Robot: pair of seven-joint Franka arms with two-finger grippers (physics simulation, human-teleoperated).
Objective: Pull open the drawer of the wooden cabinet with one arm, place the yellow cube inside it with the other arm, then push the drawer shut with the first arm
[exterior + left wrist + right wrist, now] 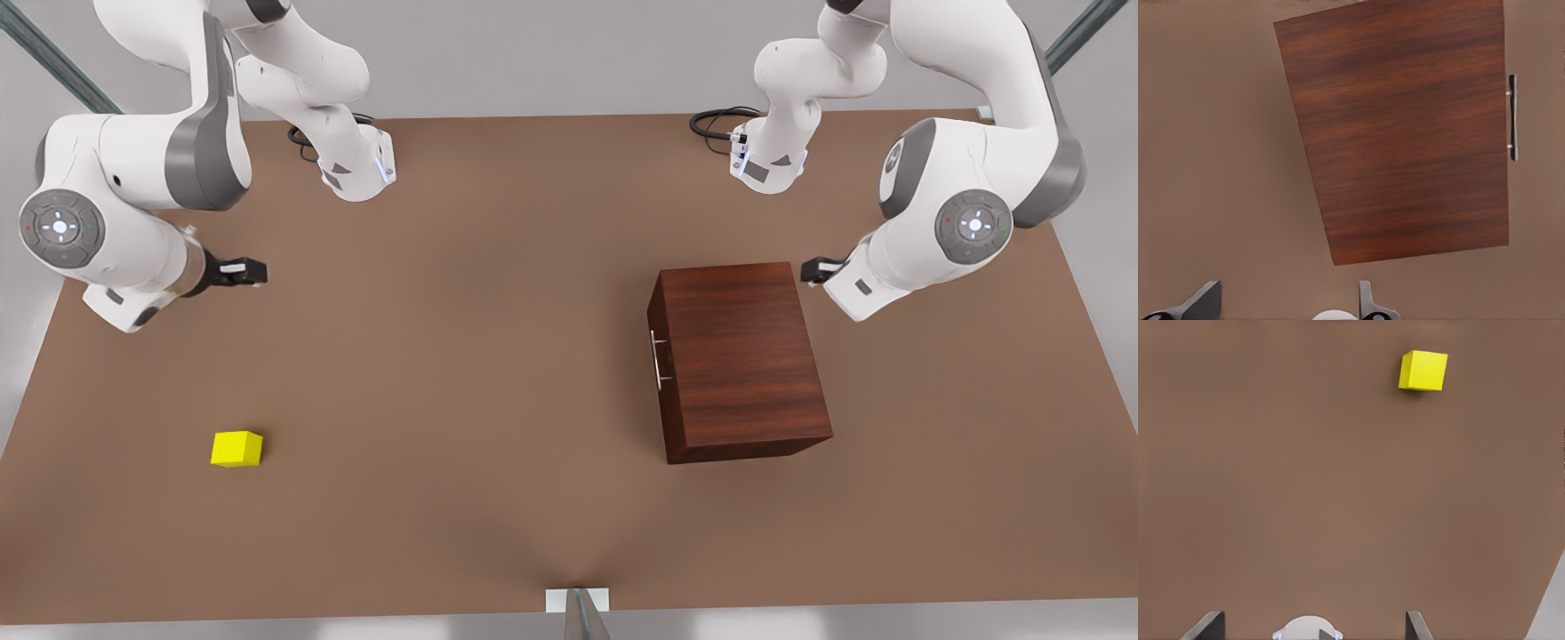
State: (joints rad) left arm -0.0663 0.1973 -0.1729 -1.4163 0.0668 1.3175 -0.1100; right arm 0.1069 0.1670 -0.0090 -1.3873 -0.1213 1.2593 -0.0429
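Note:
The wooden cabinet stands on the table at the front view's right, and its top shows in the left wrist view. Its drawer sits flush in the cabinet's side toward the table's middle, with a silver bar handle. My left gripper hovers open beside the cabinet's far right corner, touching nothing. The yellow cube lies on the table at the front view's near left. My right gripper hangs open well behind the cube, empty.
The brown table stretches wide between cube and cabinet. Both arm bases stand at the far edge with black cables. A small metal bracket sits at the near edge's middle.

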